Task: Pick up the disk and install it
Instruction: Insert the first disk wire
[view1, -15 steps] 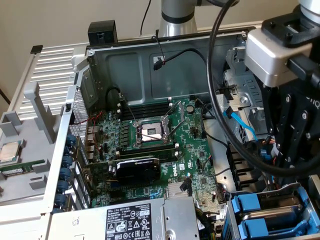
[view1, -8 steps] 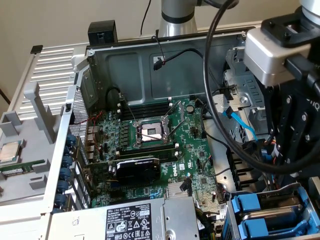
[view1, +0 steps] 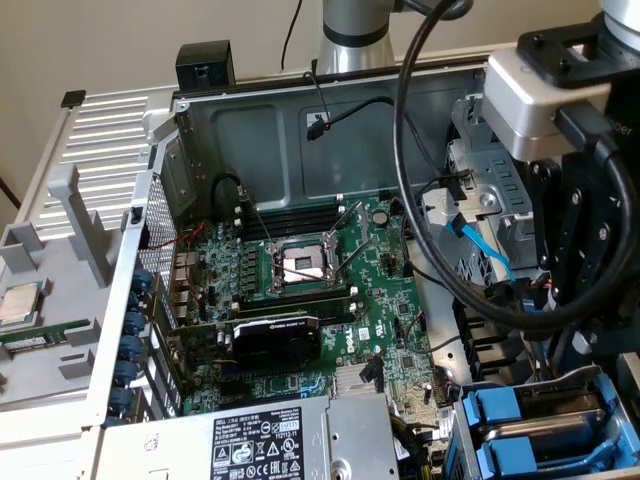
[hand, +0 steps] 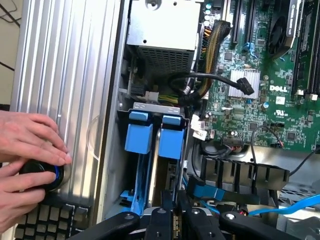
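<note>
The disk stands edge-on in the drive bay at the case's corner, its silver side running from the blue carrier end back to my gripper. My black fingers sit close together on the near end of the disk. A second blue carrier fills the slot beside it. In the exterior view my arm's wrist reaches down over the bay with its blue carriers at the exterior view's lower right, where the fingertips are hidden.
The green motherboard lies in the open case beside the grey power supply. Black cables and a blue cable hang near the bay. A person's hands rest on a black knob outside the case.
</note>
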